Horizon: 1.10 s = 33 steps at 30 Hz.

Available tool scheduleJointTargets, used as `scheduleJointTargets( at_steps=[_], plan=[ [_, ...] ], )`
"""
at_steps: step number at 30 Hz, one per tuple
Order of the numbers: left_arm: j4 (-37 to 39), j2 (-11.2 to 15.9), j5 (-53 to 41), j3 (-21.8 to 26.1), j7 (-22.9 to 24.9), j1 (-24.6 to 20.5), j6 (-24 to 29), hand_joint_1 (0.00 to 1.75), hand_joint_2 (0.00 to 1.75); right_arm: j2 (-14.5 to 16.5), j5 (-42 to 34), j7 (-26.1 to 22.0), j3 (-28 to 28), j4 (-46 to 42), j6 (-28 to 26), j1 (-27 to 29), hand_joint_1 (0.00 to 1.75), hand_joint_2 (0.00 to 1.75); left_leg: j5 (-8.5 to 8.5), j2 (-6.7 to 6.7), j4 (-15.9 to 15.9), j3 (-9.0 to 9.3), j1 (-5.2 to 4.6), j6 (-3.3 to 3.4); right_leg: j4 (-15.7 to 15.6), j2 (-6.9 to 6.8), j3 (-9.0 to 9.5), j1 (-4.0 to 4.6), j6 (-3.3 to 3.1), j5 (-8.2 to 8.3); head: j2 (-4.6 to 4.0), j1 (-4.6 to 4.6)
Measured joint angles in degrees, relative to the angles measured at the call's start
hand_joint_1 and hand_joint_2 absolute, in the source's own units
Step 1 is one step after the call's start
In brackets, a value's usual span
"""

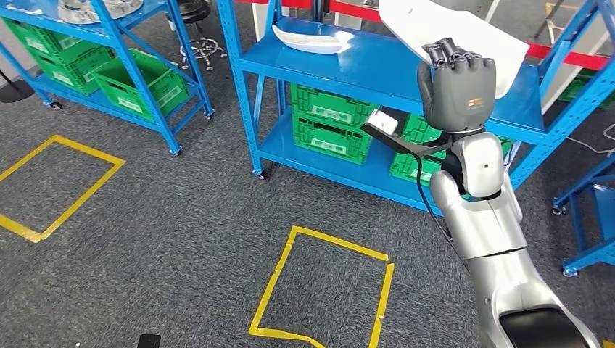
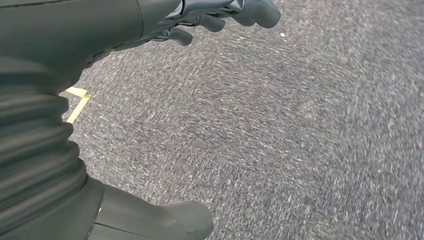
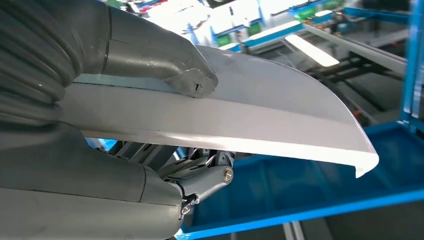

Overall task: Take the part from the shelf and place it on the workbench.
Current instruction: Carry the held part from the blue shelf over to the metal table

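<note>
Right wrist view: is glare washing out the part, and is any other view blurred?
Right wrist view: a bright glare band runs along the white part's lower edge, and the background is overexposed. Left wrist view: the carpet is streaked with motion blur. Head view: sharp and evenly lit.

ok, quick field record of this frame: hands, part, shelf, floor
right hand: raised above the blue shelf, grips the white part, thumb on one face, fingers on the other
left hand: hangs over grey carpet, holds nothing, fingers loosely curled
second white part: lies on the shelf top
lower shelf: green crates
floor: yellow tape squares
workbench: cannot tell
</note>
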Motion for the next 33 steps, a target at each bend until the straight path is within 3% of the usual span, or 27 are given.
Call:
scheduleJointTargets(
  at_steps=[2, 4, 5, 7, 9, 11, 12, 13, 15, 17, 18, 20, 21, 23, 24, 25, 26, 27, 28, 29, 31, 33],
  plan=[
    [0.0, -0.2, -0.3, 0.0, 0.1, -0.1, -0.1, 0.0, 1.75, -0.8, -0.6, -0.3, -0.3, 0.0, -0.2, -0.2, 1.75, 1.75, 0.22, -1.35, 0.2, -0.33, 0.02, -0.48, -5.1, 1.45, 2.24, 0.09, -0.27, 1.65, 0.0, -0.03],
    [0.0, -0.2, -0.7, -0.1, 0.3, 0.0, -0.2, 0.0, 1.75, -1.4, -1.1, -0.3, -0.5, 0.0, -0.4, -0.3, 1.75, 1.75, 0.65, -2.53, -0.1, -0.67, 0.12, -1.22, -5.8, 0.89, 2.45, 0.27, -0.63, 1.85, 0.0, -0.04],
    [0.0, -0.3, -0.9, -0.1, 0.4, 0.1, -0.2, 0.0, 1.75, -1.7, -1.2, -0.2, -0.6, -0.1, -0.4, -0.2, 1.75, 1.75, 0.78, -2.43, -0.2, -0.87, 0.13, -1.5, -6.0, 0.24, 2.61, 0.19, -0.93, 2.09, 0.0, -0.05],
    [0.0, -0.4, -1.2, -0.3, 0.6, 0.1, -0.3, 0.0, 1.75, -2.1, -1.5, -0.1, -0.6, -0.4, -0.5, -0.1, 1.75, 1.75, -0.38, 0.22, 1.5, -1.9, -0.08, -2.04, -6.6, -0.96, 3.01, -0.11, -1.58, 2.58, 0.0, -0.26],
    [0.0, -0.5, -1.4, -0.5, 0.7, 0.0, -0.4, 0.0, 1.75, -3.0, -2.1, -0.4, -0.7, -0.7, -0.6, 0.2, 1.75, 1.75, -3.82, 3.67, 7.9, -4.83, 0.02, -2.6, -6.9, -2.29, 3.13, -0.21, -1.9, 2.75, 0.0, -0.49],
    [0.0, -0.5, -1.6, -0.7, 0.8, 0.0, -0.6, 0.0, 1.75, -4.3, -3.0, -1.0, -0.8, -0.9, -0.7, 0.9, 1.75, 1.75, -6.53, 4.69, 14.9, -8.02, 0.52, -3.15, -6.8, -3.8, 3.14, -0.25, -1.87, 2.67, 0.0, -0.51],
    [0.0, -0.6, -1.7, -0.8, 0.8, 0.1, -0.7, 0.0, 1.75, -5.0, -3.5, -1.2, -0.8, -1.0, -0.9, 1.3, 1.75, 1.75, -6.52, 4.86, 16.0, -8.42, 0.76, -3.38, -6.8, -4.53, 3.16, -0.3, -1.79, 2.6, 0.0, -0.51],
    [0.0, -0.6, -1.9, -0.9, 0.9, 0.1, -0.7, 0.0, 1.75, -5.6, -3.9, -1.3, -0.8, -1.3, -1.0, 1.7, 1.75, 1.75, -5.48, 5.11, 14.6, -7.56, 0.96, -3.55, -6.8, -5.25, 3.22, -0.38, -1.64, 2.49, 0.0, -0.51],
    [0.0, -0.6, -2.3, -1.1, 1.0, 0.1, -0.7, 0.0, 1.75, -6.6, -4.5, -1.2, -0.9, -2.3, -1.3, 2.6, 1.75, 1.75, -2.38, 7.08, 6.7, -3.15, 1.02, -3.7, -6.8, -6.66, 3.52, -0.51, -1.07, 2.13, 0.0, -0.52],
    [0.0, -0.8, -2.6, -1.3, 1.1, -0.1, -0.8, 0.0, 1.75, -7.6, -4.7, -0.8, -1.0, -3.5, -1.4, 3.3, 1.75, 1.75, -0.87, 8.85, 0.7, 0.2, 0.7, -3.04, -6.7, -7.91, 3.84, -0.31, -0.27, 1.71, 0.0, -0.54],
    [0.0, -0.9, -2.7, -1.4, 1.1, -0.2, -0.8, 0.0, 1.75, -7.9, -4.7, -0.7, -1.1, -4.0, -1.3, 3.6, 1.75, 1.75, -0.97, 8.99, -0.1, 0.58, 0.48, -2.56, -6.8, -8.45, 4.0, -0.18, 0.11, 1.62, 0.0, -0.51],
    [0.0, -0.9, -2.8, -1.4, 1.1, -0.2, -0.8, 0.0, 1.75, -8.3, -4.7, -0.5, -1.2, -4.8, -1.0, 3.9, 1.75, 1.75, -0.84, 7.52, -0.2, 0.55, 0.33, -1.52, -7.2, -9.44, 4.42, -0.23, 0.89, 1.49, 0.0, -0.47],
    [0.0, -0.9, -2.8, -1.4, 1.1, -0.1, -0.8, 0.0, 1.75, -8.5, -4.7, -0.5, -1.2, -5.2, -0.8, 4.0, 1.75, 1.75, -0.77, 6.83, -0.4, 0.64, 0.37, -1.11, -7.0, -8.88, 4.5, -0.42, 1.23, 1.1, 0.0, -0.44],
    [-0.1, -1.0, -2.8, -1.4, 1.1, -0.3, -0.8, 0.0, 1.75, -8.9, -4.8, -0.6, -1.2, -5.7, -0.1, 3.8, 1.75, 1.75, -0.59, 5.51, -0.8, 0.9, 0.55, -0.29, -3.4, -5.72, 3.09, -0.69, 1.57, -1.27, 0.0, -0.32],
    [-0.1, -1.0, -2.7, -1.4, 1.1, -0.5, -0.8, 0.0, 1.75, -9.2, -4.9, -0.7, -1.2, -5.9, 0.2, 3.7, 1.75, 1.75, -0.57, 4.81, -0.8, 0.92, 0.51, -0.04, 0.3, -3.77, 1.38, -0.67, 1.55, -3.1, 0.0, -0.23],
    [-0.1, -1.0, -2.6, -1.4, 1.1, -0.5, -0.8, 0.0, 1.75, -9.5, -5.0, -0.9, -1.2, -5.9, 0.5, 3.7, 1.75, 1.75, -0.57, 4.08, -0.8, 0.9, 0.43, 0.17, 4.5, -2.66, -0.82, -0.55, 1.46, -4.86, 0.0, -0.15],
    [-0.1, -1.0, -2.5, -1.4, 1.1, -0.5, -0.8, 0.0, 1.75, -9.6, -5.1, -1.0, -1.2, -5.9, 0.8, 3.7, 1.75, 1.75, -0.58, 3.24, -0.8, 0.9, 0.33, 0.26, 8.1, -2.16, -2.82, -0.4, 1.35, -5.93, 0.0, -0.09],
    [0.0, -1.0, -2.4, -1.4, 1.0, -0.5, -0.8, 0.0, 1.75, -9.7, -5.1, -1.1, -1.2, -5.9, 0.9, 3.7, 1.75, 1.75, -0.58, 2.37, -0.7, 0.89, 0.22, 0.3, 9.8, -1.99, -4.01, -0.26, 1.17, -5.87, 0.0, -0.08],
    [0.0, -1.0, -2.2, -1.4, 1.0, -0.4, -0.9, 0.0, 1.75, -9.7, -5.2, -1.1, -1.2, -5.9, 1.0, 3.6, 1.75, 1.75, -0.58, 1.47, -0.6, 0.9, 0.14, 0.3, 9.1, -1.85, -4.06, -0.15, 0.92, -4.62, 0.0, -0.08],
    [0.0, -1.1, -2.2, -1.4, 1.0, -0.4, -0.9, 0.0, 1.75, -9.7, -5.2, -1.1, -1.2, -5.9, 1.0, 3.4, 1.75, 1.75, -0.58, 0.57, -0.5, 0.91, 0.09, 0.29, 6.2, -1.48, -2.96, -0.09, 0.62, -2.44, 0.0, -0.08],
    [0.0, -1.1, -2.1, -1.4, 0.9, -0.3, -0.9, 0.0, 1.75, -9.6, -5.0, -0.8, -1.1, -5.9, 1.0, 2.9, 1.75, 1.75, -0.53, -1.06, -0.2, 0.73, 0.08, 0.08, -2.0, 1.07, 0.41, -0.09, 0.12, 1.48, 0.0, -0.1],
    [0.0, -1.1, -2.0, -1.4, 0.9, -0.3, -1.0, 0.0, 1.75, -9.5, -4.5, -0.2, -1.0, -5.9, 0.9, 2.4, 1.75, 1.75, -0.25, -2.52, -0.1, 0.22, 0.22, -0.55, -6.0, 2.86, 2.15, -0.03, -0.01, 2.67, 0.0, -0.11]
  ],
)
